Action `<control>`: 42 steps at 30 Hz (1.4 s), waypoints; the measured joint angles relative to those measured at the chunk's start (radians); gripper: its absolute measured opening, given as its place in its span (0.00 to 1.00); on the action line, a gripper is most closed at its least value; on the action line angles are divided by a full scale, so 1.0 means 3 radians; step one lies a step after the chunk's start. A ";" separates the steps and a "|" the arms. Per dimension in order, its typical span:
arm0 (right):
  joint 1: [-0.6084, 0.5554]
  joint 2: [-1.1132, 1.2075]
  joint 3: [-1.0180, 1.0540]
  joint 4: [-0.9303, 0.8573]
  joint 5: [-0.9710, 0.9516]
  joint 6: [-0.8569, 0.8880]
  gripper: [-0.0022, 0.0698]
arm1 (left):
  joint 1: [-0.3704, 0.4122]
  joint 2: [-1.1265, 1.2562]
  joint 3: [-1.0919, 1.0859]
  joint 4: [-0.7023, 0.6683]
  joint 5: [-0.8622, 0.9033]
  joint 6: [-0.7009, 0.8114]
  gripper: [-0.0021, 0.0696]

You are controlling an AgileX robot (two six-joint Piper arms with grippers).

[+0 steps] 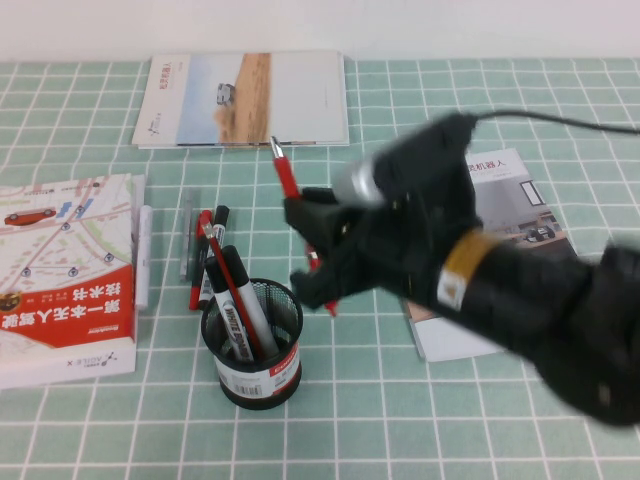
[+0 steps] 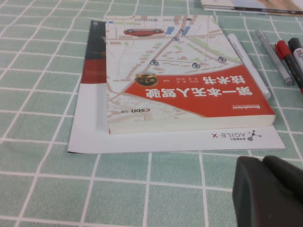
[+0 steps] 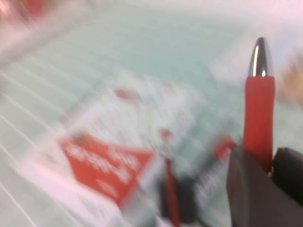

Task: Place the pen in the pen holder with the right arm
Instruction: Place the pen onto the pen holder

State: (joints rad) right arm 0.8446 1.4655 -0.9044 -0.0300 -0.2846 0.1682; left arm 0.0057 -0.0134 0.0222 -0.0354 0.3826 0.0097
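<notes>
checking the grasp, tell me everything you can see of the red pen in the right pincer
The pen is slim, with a glossy red barrel that looks like plastic and a silver metal tip pointing up and away from the robot. It is tilted, clamped in the right pincer, whose fingers close around its lower barrel. A short red stretch shows below the pincer. It hangs above the table, just right of the holder, not touching it. The left pincer is parked beside the book.

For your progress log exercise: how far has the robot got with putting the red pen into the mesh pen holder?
Done: the right gripper is shut on the pen and holds it above the table, silver tip up. In hand: the pen hangs just right of the pen holder, not yet over its mouth. Left: move over the holder, which already holds markers, and drop the pen in. The left gripper sits low by the red book, uninvolved.
</notes>
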 joint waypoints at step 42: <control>0.0179 0.1135 0.0364 -0.0233 -0.1950 -0.0281 0.41 | 0.0000 0.0000 0.0000 0.0000 0.0000 0.0000 0.02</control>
State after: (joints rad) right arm 0.8984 1.8062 -0.7953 -0.0998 -0.8696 0.0839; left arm 0.0057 -0.0134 0.0222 -0.0354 0.3826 0.0097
